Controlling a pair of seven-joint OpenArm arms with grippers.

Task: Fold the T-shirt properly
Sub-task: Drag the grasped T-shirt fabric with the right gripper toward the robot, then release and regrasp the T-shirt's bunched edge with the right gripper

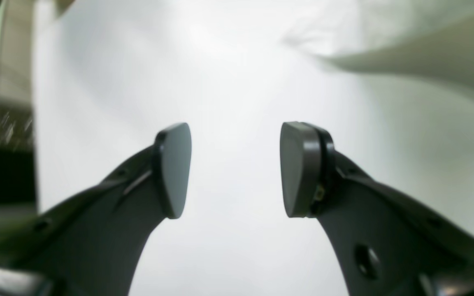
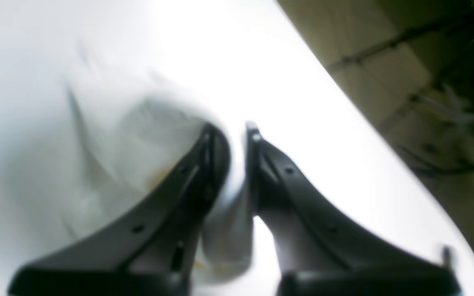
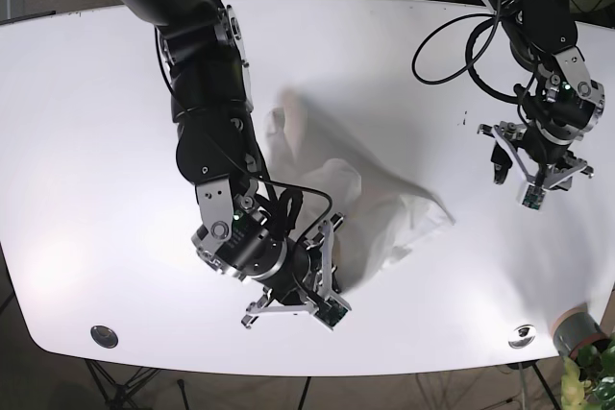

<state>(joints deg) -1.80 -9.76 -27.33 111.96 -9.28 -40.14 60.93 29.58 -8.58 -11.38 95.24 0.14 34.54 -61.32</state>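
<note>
A white T-shirt [image 3: 360, 201] lies crumpled and partly lifted in the middle of the white table [image 3: 86, 141]. My right gripper [image 3: 330, 258] is shut on a fold of the T-shirt [image 2: 138, 135], the cloth pinched between its dark fingers [image 2: 216, 156] and hanging down between them. My left gripper [image 3: 530, 172] hovers open over bare table to the right of the shirt, well apart from it. In the left wrist view its gripper [image 1: 235, 168] holds nothing between the pads, and a corner of the T-shirt [image 1: 405, 37] shows at the upper right.
Black cables [image 3: 461, 45] loop from the left arm over the table's back right. Two round metal fittings [image 3: 104, 335] sit near the front edge, the other [image 3: 522, 334] at the right. A grey cup [image 3: 574, 329] and a plant stand off the front right corner.
</note>
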